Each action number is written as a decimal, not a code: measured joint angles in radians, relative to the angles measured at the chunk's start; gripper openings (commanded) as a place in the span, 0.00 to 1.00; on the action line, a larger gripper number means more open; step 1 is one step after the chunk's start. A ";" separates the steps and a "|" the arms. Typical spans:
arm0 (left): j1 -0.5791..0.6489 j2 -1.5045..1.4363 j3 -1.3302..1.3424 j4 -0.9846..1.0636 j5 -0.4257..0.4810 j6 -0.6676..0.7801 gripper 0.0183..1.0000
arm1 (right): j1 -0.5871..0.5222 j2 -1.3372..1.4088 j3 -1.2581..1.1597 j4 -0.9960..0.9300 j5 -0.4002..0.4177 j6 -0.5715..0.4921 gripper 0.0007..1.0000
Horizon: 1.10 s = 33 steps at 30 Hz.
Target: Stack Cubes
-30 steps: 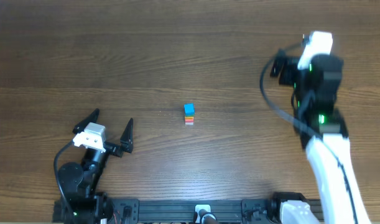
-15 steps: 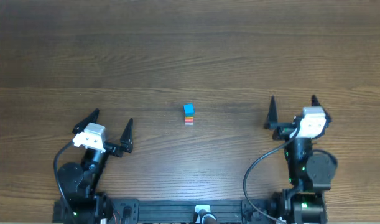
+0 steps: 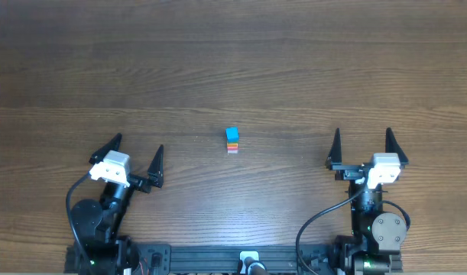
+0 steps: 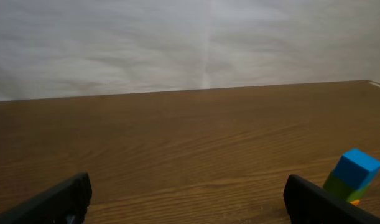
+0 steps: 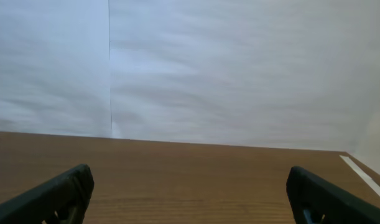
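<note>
A small stack of cubes (image 3: pixel 232 140) stands in the middle of the wooden table, blue on top, then green, orange and a pale pink one at the base. The left wrist view catches the same stack of cubes (image 4: pixel 353 176) with its blue top. My left gripper (image 3: pixel 137 159) rests open near the table's front left, well apart from the stack, nothing between its fingers. My right gripper (image 3: pixel 361 147) rests open near the front right, also holding nothing.
The brown wooden table (image 3: pixel 233 69) stretches wide around the stack. A white wall (image 5: pixel 227 68) rises behind the table's far edge. Both arm bases stand along the front edge.
The right arm has drawn back from the far right of the table to its resting place near the front, gripper open. The left arm and the stack have not moved.
</note>
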<state>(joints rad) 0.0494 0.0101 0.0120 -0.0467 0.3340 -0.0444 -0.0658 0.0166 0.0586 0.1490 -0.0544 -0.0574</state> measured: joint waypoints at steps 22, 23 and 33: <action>0.000 0.000 0.000 0.000 0.000 0.000 1.00 | 0.000 -0.002 -0.048 -0.188 0.001 0.005 0.99; 0.000 0.000 0.000 0.000 0.000 0.000 1.00 | 0.000 -0.002 -0.048 -0.199 0.001 0.005 0.99; 0.000 0.000 0.000 0.000 0.000 0.000 1.00 | 0.000 -0.002 -0.048 -0.217 0.004 0.005 0.99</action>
<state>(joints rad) 0.0494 0.0101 0.0120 -0.0471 0.3340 -0.0448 -0.0662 0.0147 0.0101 -0.0681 -0.0505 -0.0525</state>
